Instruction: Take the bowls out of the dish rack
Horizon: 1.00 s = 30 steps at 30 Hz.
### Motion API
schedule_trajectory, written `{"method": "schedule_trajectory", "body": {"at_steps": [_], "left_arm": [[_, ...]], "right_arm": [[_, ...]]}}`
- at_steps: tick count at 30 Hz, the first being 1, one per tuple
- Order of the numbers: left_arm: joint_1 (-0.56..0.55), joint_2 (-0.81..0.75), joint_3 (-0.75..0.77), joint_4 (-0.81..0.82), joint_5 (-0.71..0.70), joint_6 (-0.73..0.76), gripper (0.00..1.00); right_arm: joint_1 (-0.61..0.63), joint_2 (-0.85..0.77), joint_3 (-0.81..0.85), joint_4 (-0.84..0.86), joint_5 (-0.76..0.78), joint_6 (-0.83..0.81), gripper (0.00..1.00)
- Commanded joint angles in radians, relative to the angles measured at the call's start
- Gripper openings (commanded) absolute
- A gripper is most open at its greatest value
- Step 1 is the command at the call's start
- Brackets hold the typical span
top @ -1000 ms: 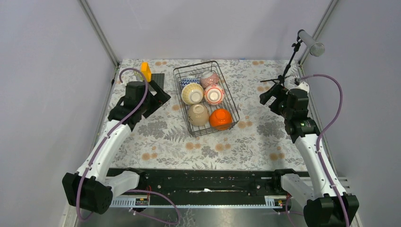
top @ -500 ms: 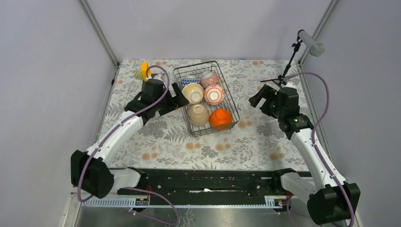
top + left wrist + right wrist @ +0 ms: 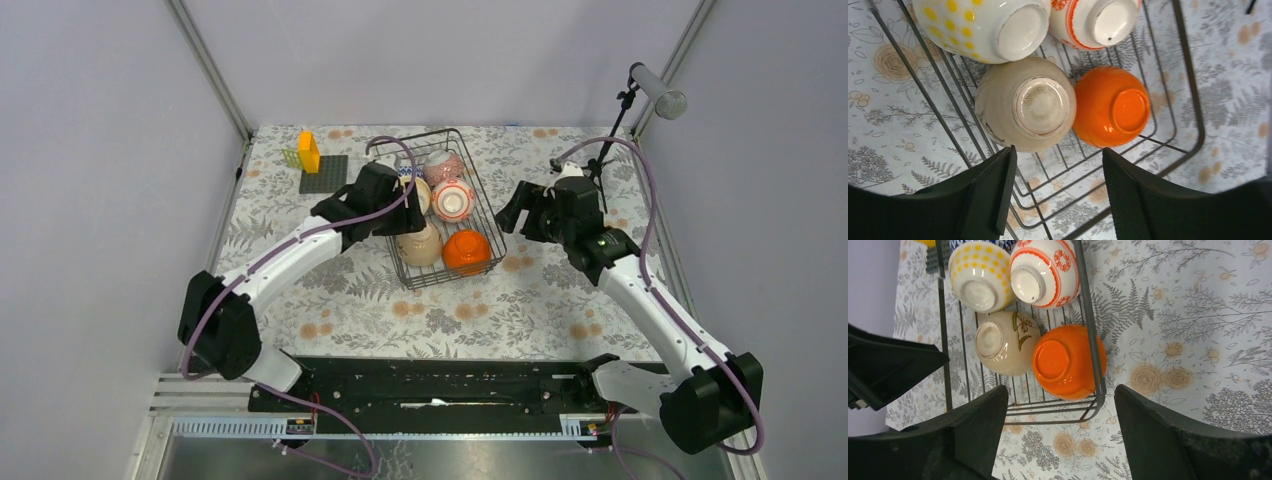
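The black wire dish rack stands mid-table with several bowls upside down in it. The orange bowl and beige bowl sit nearest, the red-banded bowl and pink speckled bowl behind. My left gripper hangs over the rack's left side and covers part of the cream bowl. It is open and empty, with the beige bowl just ahead of its fingertips. My right gripper hovers off the rack's right rim, open and empty, with the orange bowl ahead.
A flat black square mat with a yellow object lies at the back left. A microphone stand rises at the back right. Grey walls close in both sides. The left arm shows dark at the left edge of the right wrist view.
Both arms have swung inward to the rack: the left from over the mat to above the rack's left side, the right leftward to the right rim. Both pairs of jaws have narrowed somewhat.
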<state>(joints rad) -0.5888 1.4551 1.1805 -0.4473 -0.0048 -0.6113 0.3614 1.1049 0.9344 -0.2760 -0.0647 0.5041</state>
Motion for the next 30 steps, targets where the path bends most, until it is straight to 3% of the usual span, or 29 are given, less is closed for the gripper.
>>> {"method": "schedule_trajectory", "body": {"at_steps": [1, 5, 10, 17, 20, 26, 30], "left_arm": [[-0.035, 0.069, 0.09, -0.002, -0.109, 0.062, 0.73], [-0.076, 0.163, 0.174, -0.048, -0.206, 0.081, 0.98], [-0.123, 0.253, 0.27, -0.094, -0.256, 0.114, 0.98], [-0.132, 0.288, 0.26, -0.01, -0.032, 0.1, 0.86], [-0.134, 0.321, 0.267, 0.018, 0.045, 0.086, 0.72], [-0.136, 0.394, 0.313, 0.031, 0.087, 0.081, 0.51], [-0.136, 0.441, 0.345, 0.034, 0.092, 0.085, 0.44]], "right_arm": [[0.044, 0.043, 0.061, 0.044, 0.005, -0.034, 0.85], [0.075, 0.063, 0.052, 0.071, 0.01, -0.041, 0.87], [0.113, 0.098, 0.044, 0.093, 0.024, -0.085, 0.89], [0.115, 0.084, 0.047, 0.087, 0.06, -0.104, 0.82], [0.114, 0.047, 0.019, 0.088, 0.091, -0.106, 0.81], [0.115, -0.038, -0.051, 0.081, 0.106, -0.101, 0.83], [0.115, -0.055, -0.062, 0.064, 0.097, -0.078, 0.84]]}}
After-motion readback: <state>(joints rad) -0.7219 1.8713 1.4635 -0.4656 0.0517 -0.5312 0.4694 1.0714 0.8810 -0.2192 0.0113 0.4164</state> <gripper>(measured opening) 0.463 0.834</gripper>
